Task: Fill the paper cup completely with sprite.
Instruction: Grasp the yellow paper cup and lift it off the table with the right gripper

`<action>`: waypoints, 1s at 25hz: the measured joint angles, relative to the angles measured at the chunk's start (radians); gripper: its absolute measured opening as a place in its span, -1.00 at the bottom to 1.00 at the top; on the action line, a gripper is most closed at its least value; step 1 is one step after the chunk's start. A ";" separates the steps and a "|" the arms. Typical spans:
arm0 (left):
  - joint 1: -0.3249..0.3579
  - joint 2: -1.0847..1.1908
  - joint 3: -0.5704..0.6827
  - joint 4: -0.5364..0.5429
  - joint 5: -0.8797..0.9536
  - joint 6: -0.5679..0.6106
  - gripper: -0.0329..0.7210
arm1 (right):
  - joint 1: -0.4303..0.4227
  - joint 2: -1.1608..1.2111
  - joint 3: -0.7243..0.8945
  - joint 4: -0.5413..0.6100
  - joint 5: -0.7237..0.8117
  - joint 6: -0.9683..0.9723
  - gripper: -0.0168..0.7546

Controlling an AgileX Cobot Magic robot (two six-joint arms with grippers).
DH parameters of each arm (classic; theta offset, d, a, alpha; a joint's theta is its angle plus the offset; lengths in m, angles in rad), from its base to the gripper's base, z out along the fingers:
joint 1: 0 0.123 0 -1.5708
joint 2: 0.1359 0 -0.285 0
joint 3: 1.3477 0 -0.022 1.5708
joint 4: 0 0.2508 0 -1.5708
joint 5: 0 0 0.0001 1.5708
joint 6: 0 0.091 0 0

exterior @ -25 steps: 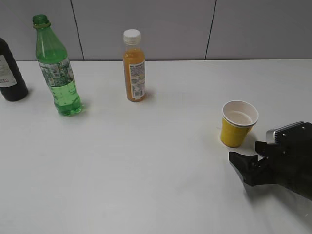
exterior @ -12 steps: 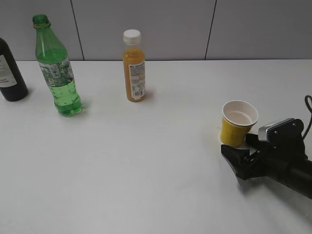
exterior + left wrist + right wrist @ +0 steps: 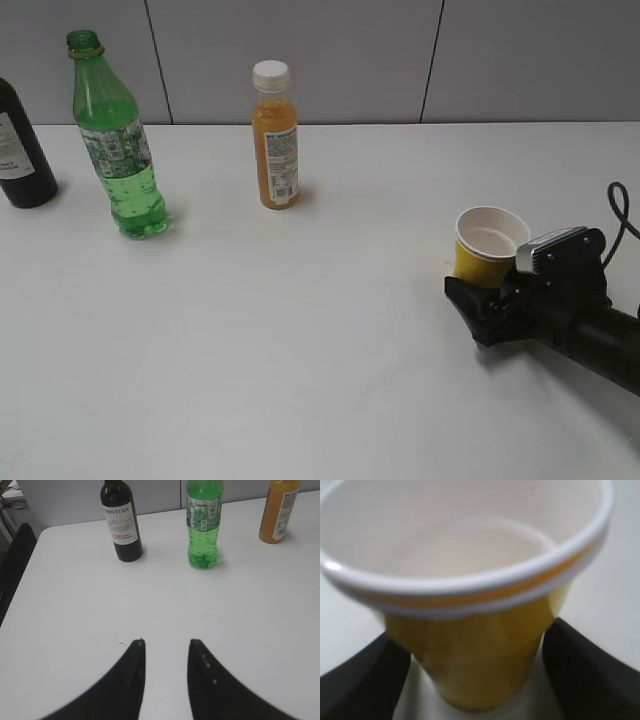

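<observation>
The paper cup [image 3: 488,250] stood upright at the desk's [image 3: 330,330] right side, sitting right between the wide-open jaws of the right pincer [image 3: 487,297]. The sprite [image 3: 118,140] was far left, straight ahead of the left pincer [image 3: 166,647], partly open, holding nothing.

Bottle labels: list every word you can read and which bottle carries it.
"FRONTERA": white label of the dark wine bottle; smaller lines beneath are too blurred to read.
Green Sprite bottle: label print too small to read.
Orange juice bottle: label print too small to read.
</observation>
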 joint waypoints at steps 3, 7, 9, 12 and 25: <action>0.000 0.000 0.000 0.000 0.000 0.000 -0.29 | 0.000 0.002 -0.021 -0.003 0.015 0.000 0.67; 0.000 0.000 0.000 0.000 0.000 0.000 -0.29 | 0.000 0.009 -0.053 -0.010 0.025 0.000 0.67; 0.000 0.000 0.000 0.000 0.000 0.000 -0.29 | 0.000 0.023 -0.072 -0.023 0.025 0.000 0.67; 0.000 0.000 0.000 0.000 0.000 0.000 -0.29 | 0.003 0.042 -0.094 -0.040 0.015 0.000 0.66; 0.000 0.000 0.000 0.000 0.000 0.000 -0.29 | 0.016 0.056 -0.118 -0.044 0.008 0.000 0.55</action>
